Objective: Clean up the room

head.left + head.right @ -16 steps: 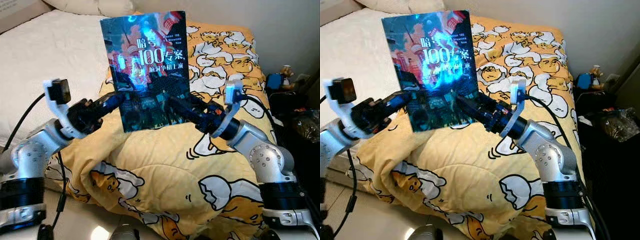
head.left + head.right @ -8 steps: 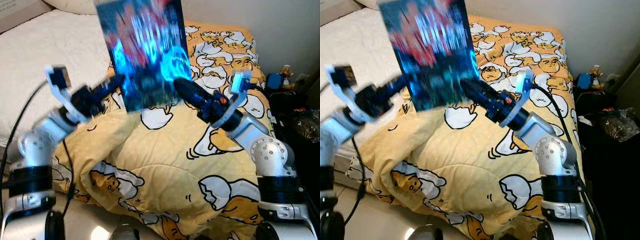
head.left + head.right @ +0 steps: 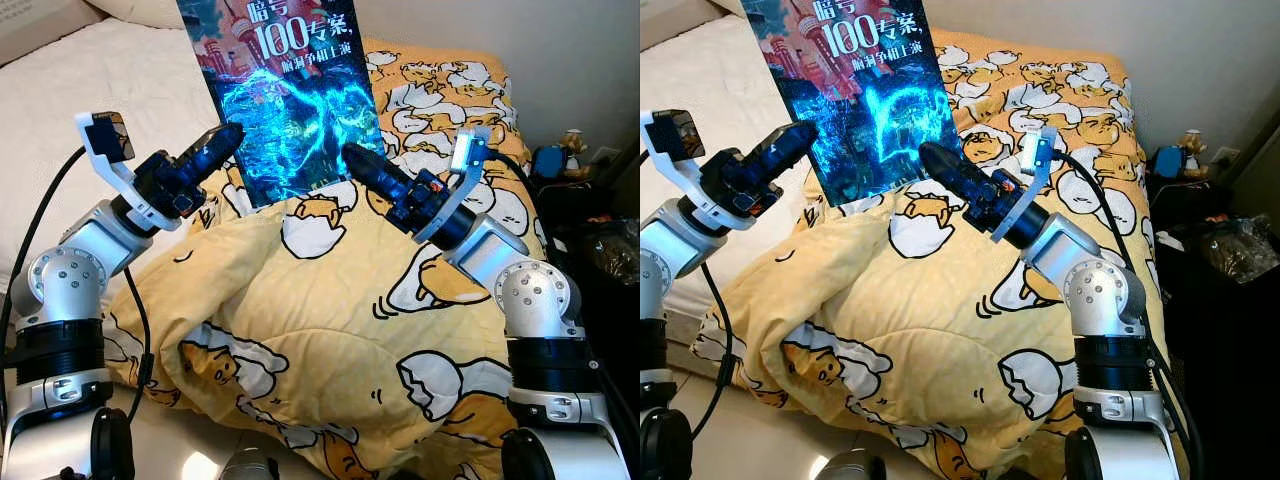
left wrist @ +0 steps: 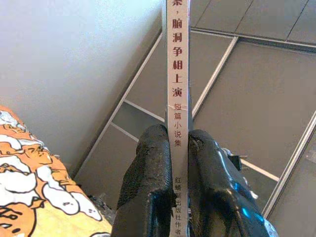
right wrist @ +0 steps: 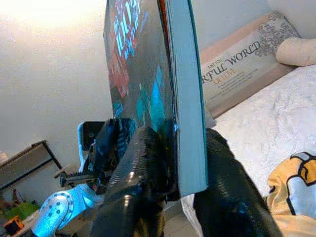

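Raised higher than a second ago, the book [image 3: 290, 95] stands upright, long axis vertical, cover facing the camera, above the yellow quilt [image 3: 340, 330]; left gripper [image 3: 228, 137] and right gripper [image 3: 352, 158] each pinch a lower edge

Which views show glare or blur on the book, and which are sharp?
Left eye view: sharp, with bright blue sheen on the book cover. Left wrist view: spine text crisp between the left gripper fingers. Right wrist view: the right gripper and cover are soft, and the wall is washed out by strong light.
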### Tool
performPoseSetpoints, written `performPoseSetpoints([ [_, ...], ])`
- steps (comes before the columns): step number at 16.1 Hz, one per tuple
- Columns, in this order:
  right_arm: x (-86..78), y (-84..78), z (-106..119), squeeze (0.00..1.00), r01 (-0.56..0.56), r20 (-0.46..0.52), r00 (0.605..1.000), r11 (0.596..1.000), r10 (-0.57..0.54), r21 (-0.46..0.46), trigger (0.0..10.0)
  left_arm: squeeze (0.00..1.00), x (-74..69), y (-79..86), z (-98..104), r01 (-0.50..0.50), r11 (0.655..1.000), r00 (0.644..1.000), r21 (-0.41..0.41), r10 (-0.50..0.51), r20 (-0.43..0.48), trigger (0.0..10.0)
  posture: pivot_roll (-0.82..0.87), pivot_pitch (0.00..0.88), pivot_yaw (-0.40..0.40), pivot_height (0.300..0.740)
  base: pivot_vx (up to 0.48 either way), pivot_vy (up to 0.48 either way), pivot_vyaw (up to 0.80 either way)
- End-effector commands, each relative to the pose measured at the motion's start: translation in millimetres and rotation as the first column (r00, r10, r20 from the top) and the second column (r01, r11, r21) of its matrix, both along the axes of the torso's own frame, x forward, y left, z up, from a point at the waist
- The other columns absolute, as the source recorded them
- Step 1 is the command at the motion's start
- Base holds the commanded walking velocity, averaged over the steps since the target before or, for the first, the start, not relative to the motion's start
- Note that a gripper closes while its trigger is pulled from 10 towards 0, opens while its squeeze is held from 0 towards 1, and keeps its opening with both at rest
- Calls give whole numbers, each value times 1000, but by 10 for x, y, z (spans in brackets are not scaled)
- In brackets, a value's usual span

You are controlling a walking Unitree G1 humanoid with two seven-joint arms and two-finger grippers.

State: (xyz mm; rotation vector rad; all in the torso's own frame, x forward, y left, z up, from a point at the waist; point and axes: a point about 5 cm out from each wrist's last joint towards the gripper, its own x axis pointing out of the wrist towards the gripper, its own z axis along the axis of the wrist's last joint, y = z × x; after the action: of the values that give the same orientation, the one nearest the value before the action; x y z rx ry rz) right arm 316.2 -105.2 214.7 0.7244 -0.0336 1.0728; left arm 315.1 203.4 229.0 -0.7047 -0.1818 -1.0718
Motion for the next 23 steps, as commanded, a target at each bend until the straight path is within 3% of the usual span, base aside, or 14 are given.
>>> performPoseSetpoints([
  [1,6,-5,121,0,5,29,1000,1000,-5,25,0,0,-2,-29,17,14,1000,1000,6,-14,6,0,60,0,-34,740,0,0,0],
  [8,-16,17,110,0,7,44,999,1000,-7,5,0,0,58,-6,-108,-50,998,998,49,51,-24,0,61,0,-37,740,0,0,0],
  [9,-15,21,105,0,21,56,998,1000,-20,-18,0,0,73,-3,-122,-69,996,997,61,71,-27,0,61,0,-37,740,0,0,0],
  [11,1,78,96,0,135,182,978,972,-100,-191,0,0,160,5,-175,-195,975,980,108,198,-21,0,63,0,-36,740,0,0,0],
  [12,5,100,105,0,171,221,968,959,-120,-228,0,0,175,0,-187,-220,968,975,120,223,-14,0,61,0,-34,740,0,0,0],
  [14,-59,302,102,0,309,501,864,838,-50,-450,0,0,228,-125,-325,-290,932,955,218,296,6,0,60,0,-32,740,0,0,0],
  [15,-91,397,51,0,359,586,810,774,19,-521,0,0,245,-204,-363,-299,925,952,236,306,11,0,61,0,-32,740,0,0,0],
  [16,-84,462,27,0,434,645,764,728,14,-531,0,0,278,-269,-382,-324,916,943,237,331,11,0,61,0,-31,740,0,0,0],
  [18,-73,506,46,0,521,710,704,695,-23,-495,0,0,323,-311,-404,-365,901,928,237,373,9,0,62,0,-31,740,0,0,0],
  [20,-81,534,120,0,639,811,583,648,-55,-415,0,0,380,-343,-450,-421,877,901,233,433,-3,0,61,0,-26,740,0,0,0],
  [23,-75,543,98,0,692,857,514,605,-30,-394,0,0,384,-368,-489,-427,873,898,237,440,-5,0,58,0,-17,740,0,0,0],
])
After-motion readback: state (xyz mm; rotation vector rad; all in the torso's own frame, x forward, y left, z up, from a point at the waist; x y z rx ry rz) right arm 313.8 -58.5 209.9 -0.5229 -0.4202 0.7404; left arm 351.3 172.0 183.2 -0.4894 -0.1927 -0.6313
